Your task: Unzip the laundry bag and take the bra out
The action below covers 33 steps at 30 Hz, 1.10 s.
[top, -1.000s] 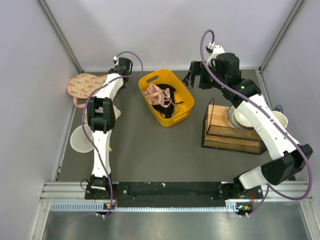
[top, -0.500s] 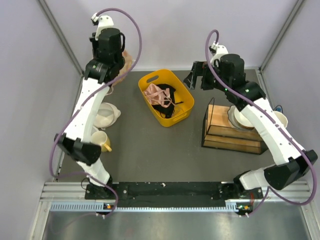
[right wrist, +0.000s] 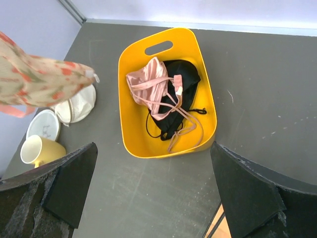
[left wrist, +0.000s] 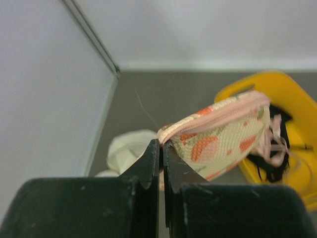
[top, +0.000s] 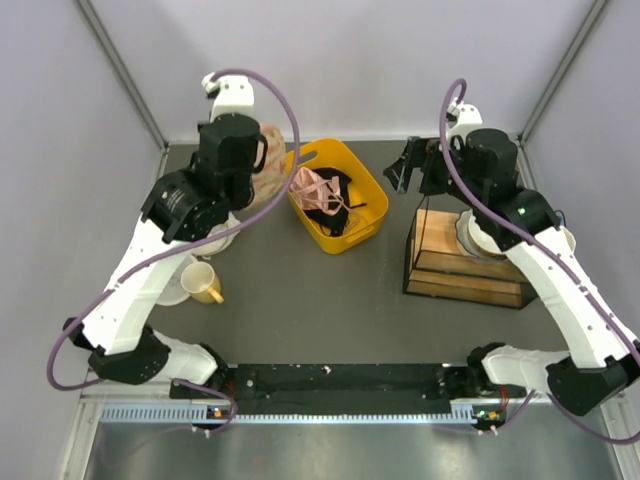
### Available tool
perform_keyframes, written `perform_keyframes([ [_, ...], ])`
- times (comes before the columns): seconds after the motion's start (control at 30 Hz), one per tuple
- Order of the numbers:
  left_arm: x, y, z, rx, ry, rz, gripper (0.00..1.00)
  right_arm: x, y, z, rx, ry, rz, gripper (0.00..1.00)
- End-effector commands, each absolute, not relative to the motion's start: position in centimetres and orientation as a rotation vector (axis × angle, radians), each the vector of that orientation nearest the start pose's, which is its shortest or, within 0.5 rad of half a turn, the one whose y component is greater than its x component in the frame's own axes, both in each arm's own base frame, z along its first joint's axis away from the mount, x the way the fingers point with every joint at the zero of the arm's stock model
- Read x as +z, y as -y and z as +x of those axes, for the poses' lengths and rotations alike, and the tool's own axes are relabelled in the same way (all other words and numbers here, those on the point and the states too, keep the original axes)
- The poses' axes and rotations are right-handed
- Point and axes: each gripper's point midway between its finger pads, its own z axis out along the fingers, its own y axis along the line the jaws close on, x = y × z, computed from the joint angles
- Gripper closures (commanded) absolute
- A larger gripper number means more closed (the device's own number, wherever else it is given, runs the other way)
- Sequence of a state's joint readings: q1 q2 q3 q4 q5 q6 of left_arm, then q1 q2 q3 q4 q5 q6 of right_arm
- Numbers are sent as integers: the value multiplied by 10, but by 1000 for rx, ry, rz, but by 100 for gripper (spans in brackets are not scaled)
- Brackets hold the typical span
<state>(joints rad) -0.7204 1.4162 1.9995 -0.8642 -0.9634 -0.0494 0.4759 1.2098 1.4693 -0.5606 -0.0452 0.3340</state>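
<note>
The laundry bag [left wrist: 223, 141], a pale pouch with orange-red prints and pink zip edging, hangs in the air with its zip closed. My left gripper [left wrist: 161, 143] is shut on its edge. From above, the laundry bag [top: 274, 176] hangs under my left gripper [top: 262, 160], just left of the yellow basket [top: 372, 232]. In the right wrist view the laundry bag [right wrist: 39, 79] shows at the left edge. My right gripper [right wrist: 153, 148] is open and empty, high up just right of the basket, and shows from above as the right gripper [top: 412, 172]. What looks like a pink bra is in view in the basket.
The yellow basket [right wrist: 126, 124] holds a pink strappy garment [right wrist: 148, 87] and a black garment [right wrist: 181, 79]. Left of it lie a white rounded cup-like thing [right wrist: 74, 105], a small bowl [right wrist: 43, 124] and a yellow mug [right wrist: 37, 148]. A wooden rack [top: 465, 265] stands on the right.
My left arm has lifted the laundry bag off the back left corner and swung it right, toward the basket. The right arm has shifted slightly right, still open.
</note>
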Motion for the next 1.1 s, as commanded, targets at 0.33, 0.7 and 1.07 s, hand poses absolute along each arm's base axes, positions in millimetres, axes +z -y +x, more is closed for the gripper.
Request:
perform_keyframes([
  [0.33, 363, 95, 212, -142, -2090, -58, 100, 368, -173, 293, 593, -1862, -132, 1],
  [0.7, 294, 231, 220, -649, -2238, 251, 100, 354, -172, 291, 594, -1896, -114, 1],
  [1.07, 282, 221, 248, -536, -2251, 251, 1, 350, -161, 285, 547, -1903, -111, 1],
])
